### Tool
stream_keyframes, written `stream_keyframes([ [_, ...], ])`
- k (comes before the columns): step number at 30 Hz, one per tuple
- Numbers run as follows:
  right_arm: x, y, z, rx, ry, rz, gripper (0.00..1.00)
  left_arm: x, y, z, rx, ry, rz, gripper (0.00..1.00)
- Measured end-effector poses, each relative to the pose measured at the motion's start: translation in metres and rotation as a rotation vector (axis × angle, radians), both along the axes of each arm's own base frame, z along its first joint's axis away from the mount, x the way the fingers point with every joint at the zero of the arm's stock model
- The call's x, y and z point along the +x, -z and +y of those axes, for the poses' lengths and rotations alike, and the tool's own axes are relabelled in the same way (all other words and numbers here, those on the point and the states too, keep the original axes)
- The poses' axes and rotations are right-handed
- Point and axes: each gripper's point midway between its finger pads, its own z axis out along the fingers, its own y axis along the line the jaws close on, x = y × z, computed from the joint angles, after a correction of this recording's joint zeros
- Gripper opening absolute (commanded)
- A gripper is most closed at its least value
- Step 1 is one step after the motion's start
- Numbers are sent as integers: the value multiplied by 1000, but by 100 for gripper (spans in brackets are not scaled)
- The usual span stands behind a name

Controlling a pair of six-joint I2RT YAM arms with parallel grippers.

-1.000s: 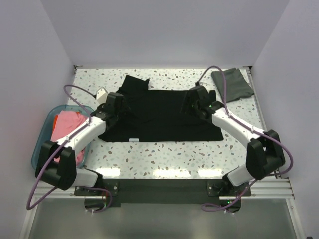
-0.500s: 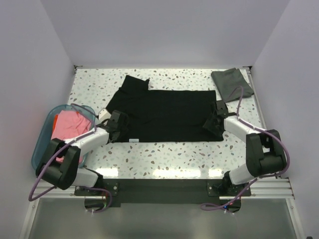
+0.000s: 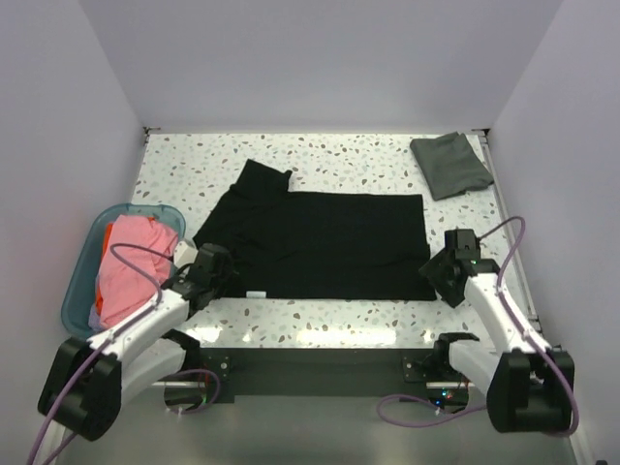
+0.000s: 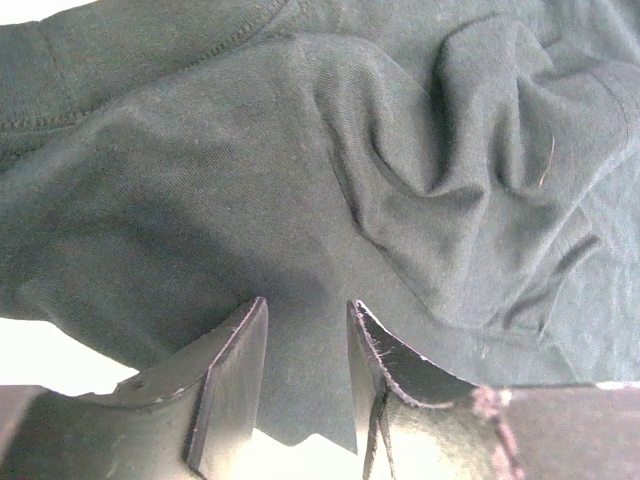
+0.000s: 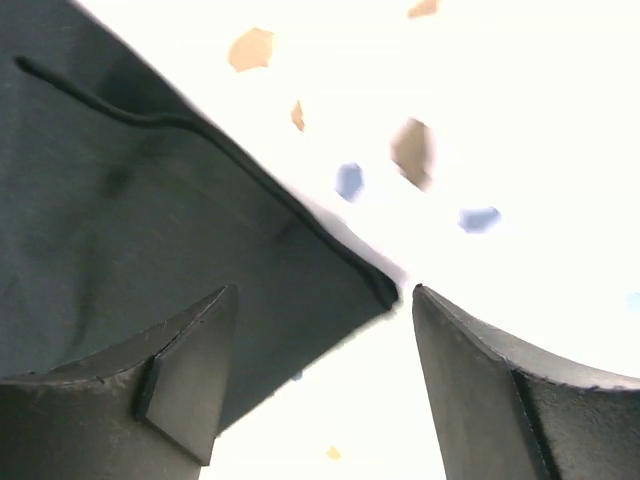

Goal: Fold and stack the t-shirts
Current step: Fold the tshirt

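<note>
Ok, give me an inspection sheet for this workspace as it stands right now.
Surface: speckled table.
Job's things: black t-shirt spread flat mid-table; grey-green t-shirt folded at far right corner; pink and orange t-shirts heaped in the teal tub.
Clutter: teal tub, at left.
Grippers: left gripper open over the black t-shirt's near left edge; right gripper open around its near right corner.
Cables: purple cables loop off both arms.
Surroundings: plain pale walls.

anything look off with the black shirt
Yes: the black t-shirt lies flat except at its left end, where the cloth is bunched into wrinkles and one sleeve pokes out toward the far side.
</note>
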Motion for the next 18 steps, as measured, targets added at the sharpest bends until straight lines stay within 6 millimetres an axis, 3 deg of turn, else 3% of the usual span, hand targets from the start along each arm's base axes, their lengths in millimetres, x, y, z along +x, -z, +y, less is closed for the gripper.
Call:
stream_keyframes([
  [2, -13, -10, -2, 3, 18, -19, 75, -14, -2, 4, -7, 1, 9, 45],
  [5, -21, -28, -2, 3, 15, -74, 79, -27, -12, 9, -6, 5, 6, 55],
  [7, -17, -44, -2, -1, -6, -127, 80, -29, -27, 11, -2, 18, -14, 66],
  [9, 0, -66, 3, 9, -60, -194, 81, -20, -56, 9, 10, 45, -63, 75],
  [11, 26, -91, 9, 17, -133, -257, 81, 1, -97, 5, 42, 75, -126, 79],
  [15, 99, -128, 19, 10, -264, -364, 79, 70, -181, -5, 161, 139, -262, 79],
  [18, 152, -126, 24, 2, -348, -351, 70, 147, -216, -11, 246, 200, -312, 79],
])
